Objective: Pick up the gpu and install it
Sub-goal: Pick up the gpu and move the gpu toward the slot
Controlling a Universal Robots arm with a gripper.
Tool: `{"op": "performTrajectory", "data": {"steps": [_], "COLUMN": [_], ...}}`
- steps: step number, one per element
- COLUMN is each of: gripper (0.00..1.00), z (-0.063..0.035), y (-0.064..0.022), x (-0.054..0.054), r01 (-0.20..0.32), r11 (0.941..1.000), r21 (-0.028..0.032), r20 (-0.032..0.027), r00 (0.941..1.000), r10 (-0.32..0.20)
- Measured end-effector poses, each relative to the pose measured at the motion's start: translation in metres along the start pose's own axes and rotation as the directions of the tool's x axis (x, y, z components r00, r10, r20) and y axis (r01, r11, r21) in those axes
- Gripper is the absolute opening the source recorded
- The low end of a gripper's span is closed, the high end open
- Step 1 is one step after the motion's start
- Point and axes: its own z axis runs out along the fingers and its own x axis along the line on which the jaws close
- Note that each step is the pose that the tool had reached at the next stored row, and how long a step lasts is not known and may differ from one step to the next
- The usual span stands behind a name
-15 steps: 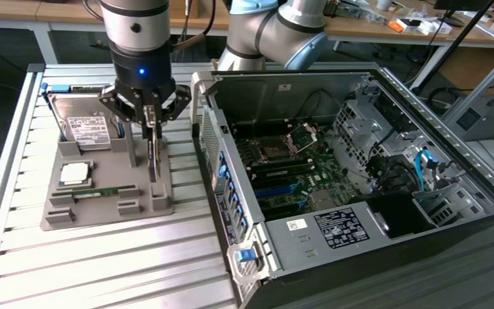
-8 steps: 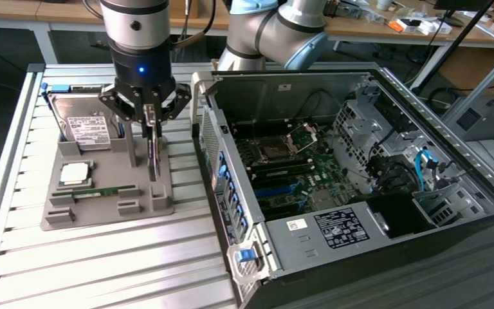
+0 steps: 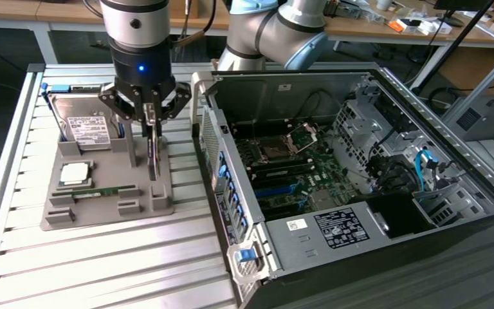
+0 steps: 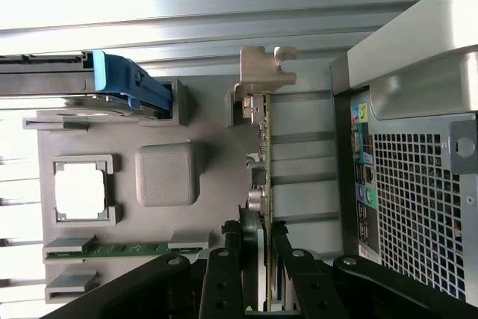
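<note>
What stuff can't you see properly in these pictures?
- Thin green gpu card with silver end bracket: edge-on in both views, so its flat faces are hidden.
- Black gripper clamped on it: the wrist view's edge cuts off most of it.
- Green motherboard in the open metal computer case: exterior view, slots too small to tell apart.
- Case: exterior view's lower edge cuts it off.
</note>
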Motion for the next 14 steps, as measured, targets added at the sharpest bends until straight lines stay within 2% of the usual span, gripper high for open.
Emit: {"op": "performTrajectory", "data": {"steps": [14], "gripper": [0.27], "z": [-0.0034], "y": [0.0001], "x": [-0.0001], "r01": [0.0], "r11": [1.0], "r21": [0.0], "r20": [0.0], "r00": [1.0], "r10": [0.0]}}
